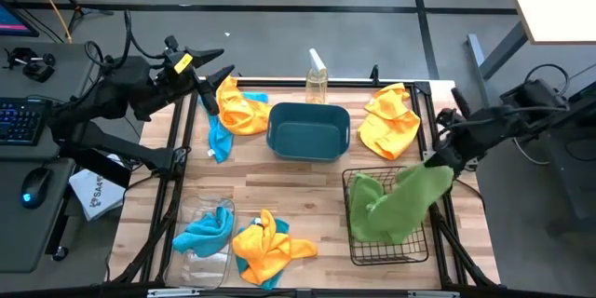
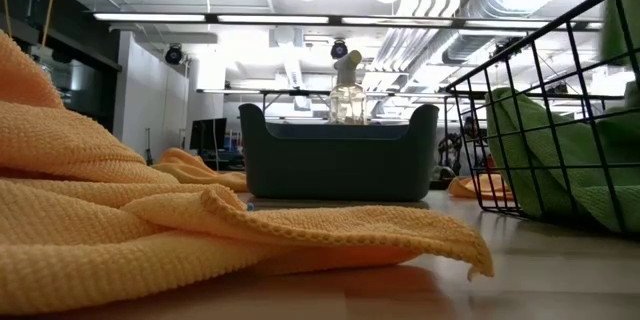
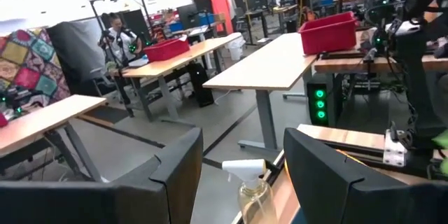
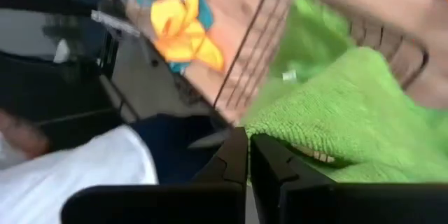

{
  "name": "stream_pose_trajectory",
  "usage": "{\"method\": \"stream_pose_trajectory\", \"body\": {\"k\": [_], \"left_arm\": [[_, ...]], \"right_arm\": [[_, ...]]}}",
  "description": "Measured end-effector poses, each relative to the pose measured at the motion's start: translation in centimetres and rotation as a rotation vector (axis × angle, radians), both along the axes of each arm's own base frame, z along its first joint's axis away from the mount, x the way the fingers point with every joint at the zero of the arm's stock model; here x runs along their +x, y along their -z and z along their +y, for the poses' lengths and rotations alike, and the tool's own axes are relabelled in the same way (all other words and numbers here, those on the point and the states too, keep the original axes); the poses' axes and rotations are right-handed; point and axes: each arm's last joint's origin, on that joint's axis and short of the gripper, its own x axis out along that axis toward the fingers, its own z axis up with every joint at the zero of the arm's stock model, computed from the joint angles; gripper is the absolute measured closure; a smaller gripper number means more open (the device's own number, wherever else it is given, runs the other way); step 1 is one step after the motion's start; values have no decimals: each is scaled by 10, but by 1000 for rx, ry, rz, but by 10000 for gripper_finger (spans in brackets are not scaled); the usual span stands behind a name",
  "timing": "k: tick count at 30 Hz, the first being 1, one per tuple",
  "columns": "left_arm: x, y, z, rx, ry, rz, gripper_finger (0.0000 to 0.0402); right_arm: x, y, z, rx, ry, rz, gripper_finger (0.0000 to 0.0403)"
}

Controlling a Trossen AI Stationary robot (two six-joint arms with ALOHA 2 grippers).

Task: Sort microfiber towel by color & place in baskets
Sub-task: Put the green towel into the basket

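One green towel [image 1: 410, 200] is held at its upper edge by the clenched fingers of the right gripper [image 1: 441, 160], draped over the rim of the black wire basket [image 1: 358, 251] at the lower right of the high view. It is judged light, limp and grippy; a bunched fold is best pinched. The left gripper [image 1: 216, 56], fingers spread and empty, is raised at upper left.

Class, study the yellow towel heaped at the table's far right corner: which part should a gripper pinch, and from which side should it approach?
Pinch the raised fold at the top of the yellow towel, coming straight down from above. It lies crumpled in a heap with ridges standing up, so likely a ridge fits between two fingers. The right gripper is nearest but holds the green towel over the wire basket.
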Motion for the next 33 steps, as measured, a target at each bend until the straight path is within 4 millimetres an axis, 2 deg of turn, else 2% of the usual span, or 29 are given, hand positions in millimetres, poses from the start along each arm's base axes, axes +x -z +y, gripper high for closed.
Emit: {"method": "stream_pose_trajectory", "body": {"k": [3, 6, 9, 13, 15, 20, 27, 33], "left_arm": [[2, 1, 0, -9, 0, 2, 213], [4, 2, 0, -17, 6, 1, 213], [6, 3, -1, -25, 40, 1, 213], [9, 4, -1, -25, 48, 10, 213], [10, 4, -1, -25, 48, 14, 213], [10, 7, -1, -26, 47, 43, 213], [9, 13, -1, -58, 43, 89, 213], [8, 18, -1, -88, 37, 120, 213]], "right_arm": [[21, 14, 8, -87, -55, 1, 403], [49, 40, 22, -149, -137, 16, 403], [76, 76, 37, -143, -228, 37, 403], [99, 132, 54, -13, -329, 108, 403], [102, 163, 60, 30, -337, 176, 403], [100, 218, 63, 99, -274, 247, 403], [91, 253, 74, 273, -360, 251, 403], [81, 272, 71, 268, -354, 327, 403]]}}
